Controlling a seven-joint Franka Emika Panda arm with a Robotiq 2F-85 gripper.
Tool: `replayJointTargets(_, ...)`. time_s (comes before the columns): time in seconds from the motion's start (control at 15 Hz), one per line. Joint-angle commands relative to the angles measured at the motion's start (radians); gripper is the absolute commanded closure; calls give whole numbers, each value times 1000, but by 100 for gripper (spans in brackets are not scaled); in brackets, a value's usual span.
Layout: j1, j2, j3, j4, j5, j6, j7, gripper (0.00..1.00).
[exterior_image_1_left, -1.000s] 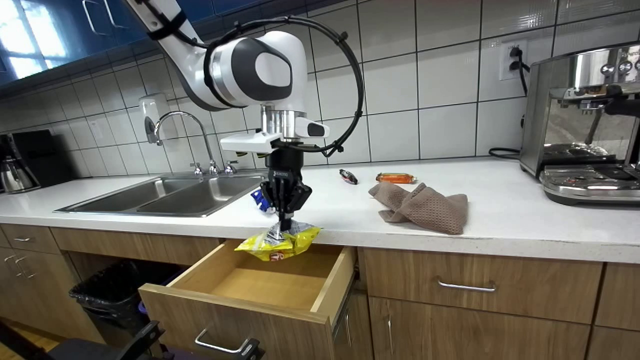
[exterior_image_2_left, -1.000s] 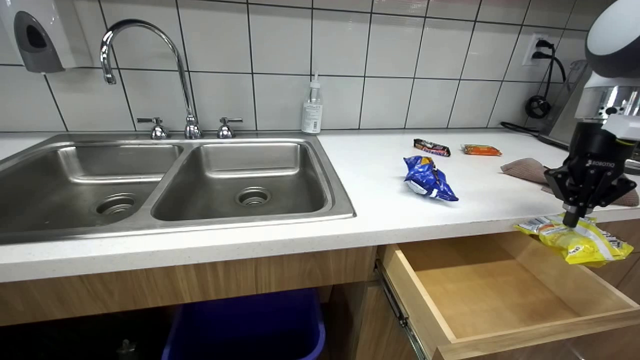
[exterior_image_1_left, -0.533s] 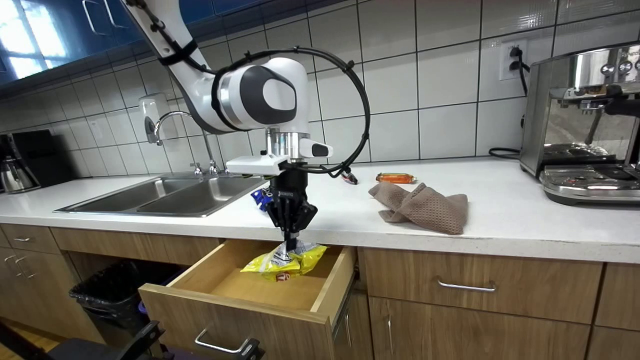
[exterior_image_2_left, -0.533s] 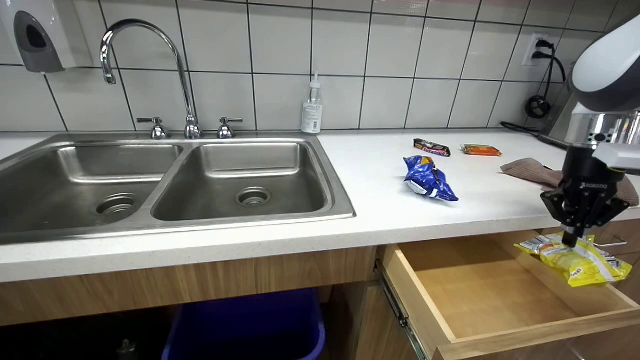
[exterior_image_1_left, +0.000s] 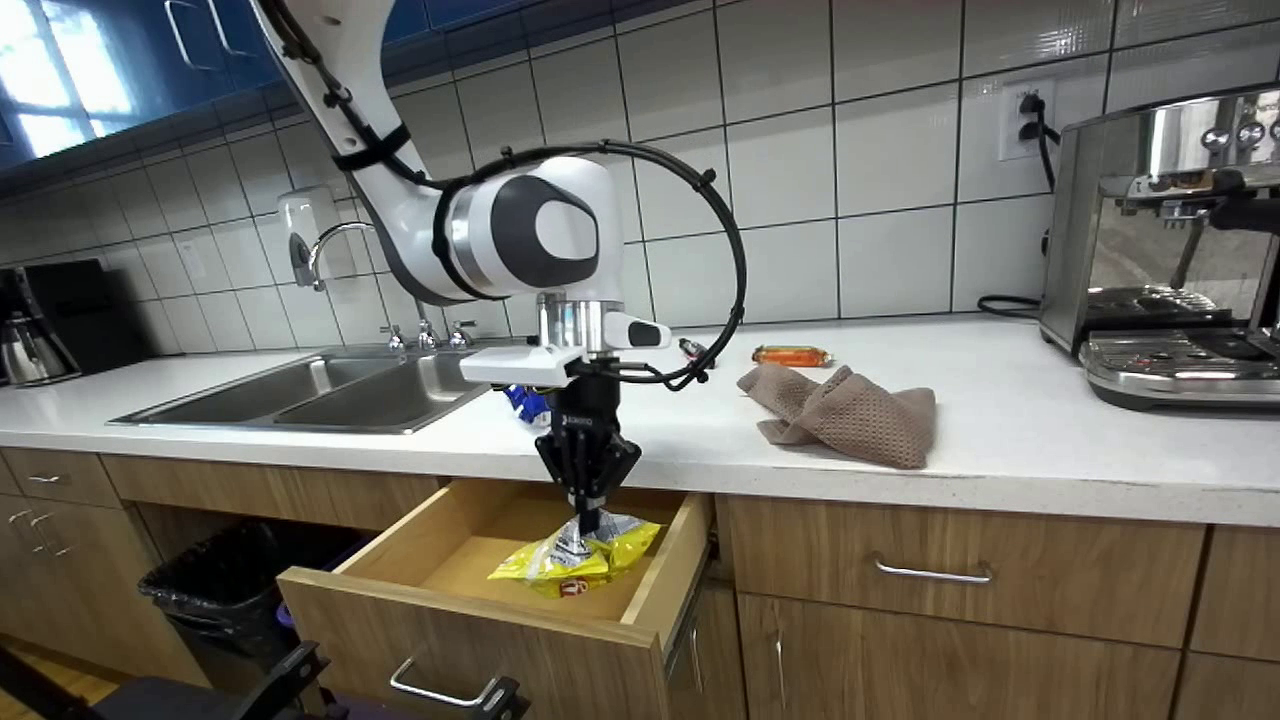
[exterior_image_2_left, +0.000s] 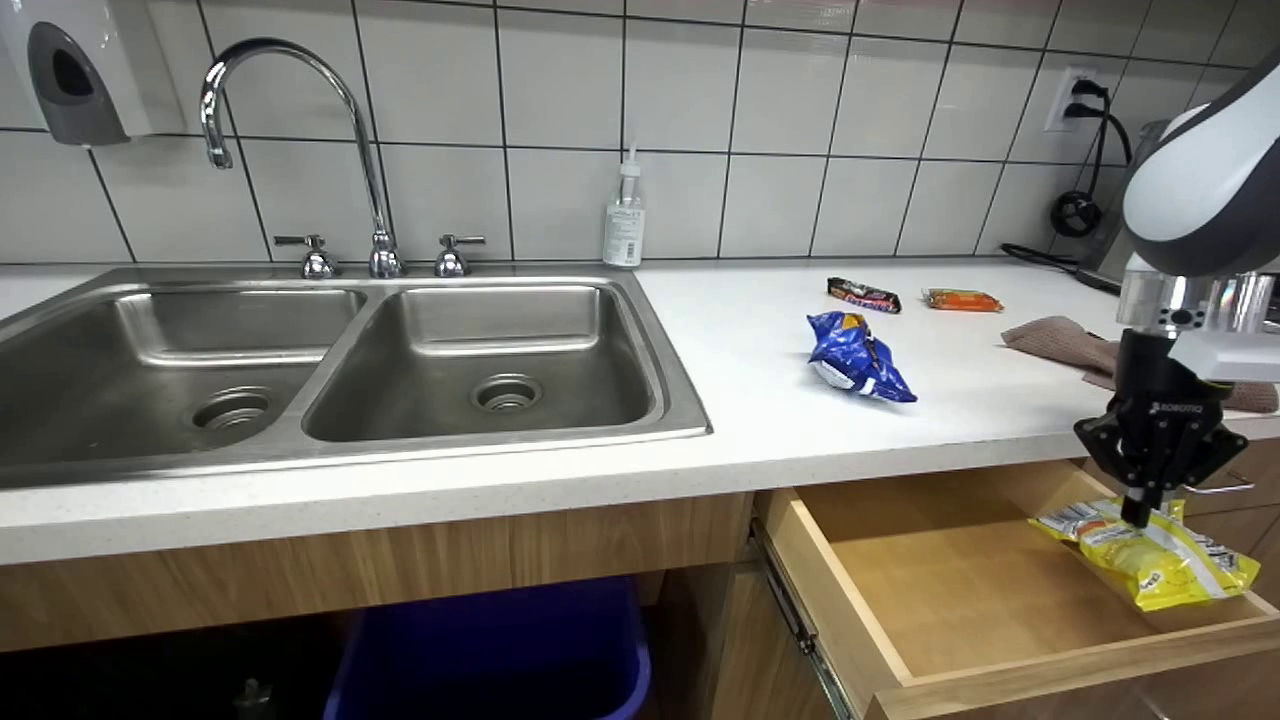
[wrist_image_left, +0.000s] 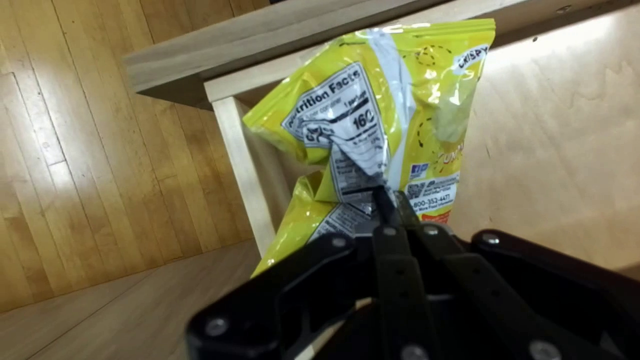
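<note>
One yellow snack bag (wrist_image_left: 367, 135) is pinched in the fingers (exterior_image_1_left: 588, 520) at the open drawer (exterior_image_2_left: 970, 570), release not yet done; whether it touches the bottom is hard to tell. The blue packet (exterior_image_2_left: 858, 356), dark bar (exterior_image_2_left: 864, 295) and orange bar (exterior_image_2_left: 960, 300) lie on the worktop (exterior_image_2_left: 750, 370).

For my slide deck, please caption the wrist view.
Black gripper pinching a crinkled yellow plastic snack bag, seen against an open pale wooden drawer.
</note>
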Motion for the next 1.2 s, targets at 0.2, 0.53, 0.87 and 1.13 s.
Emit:
replayJointTargets(0.2, 13, 3, -2, 0, -42, 11, 55, 73)
replayJointTargets(0.53, 18, -59, -2, -33, -65, 1, 52, 38)
replayJointTargets(0.87, 8, -157, 7, -84, -60, -19, 24, 1)
replayJointTargets(1.13, 2, -236, 19, -104, -39, -66, -10, 0)
